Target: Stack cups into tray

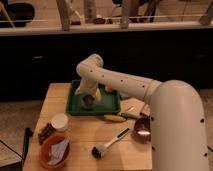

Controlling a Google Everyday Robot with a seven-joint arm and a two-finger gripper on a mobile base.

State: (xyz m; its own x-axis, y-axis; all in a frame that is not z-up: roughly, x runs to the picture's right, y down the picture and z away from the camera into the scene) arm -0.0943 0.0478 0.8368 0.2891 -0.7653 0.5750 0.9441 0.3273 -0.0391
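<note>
gripper (90, 95) low over the dark-green tray (76, 105), at a brownish item (88, 102), possibly a cup | white cup (60, 121) on wooden table (85, 132), near tray's front-left corner | orange bowl (45, 151) front-left | brush (110, 143) centre-front | yellow object (115, 118) just beside tray's front rim

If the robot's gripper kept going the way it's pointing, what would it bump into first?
The gripper points down over the dark-green tray. It would probably first meet the small brownish object just below it, perhaps a cup, then the tray floor; depth is hard to judge.
</note>
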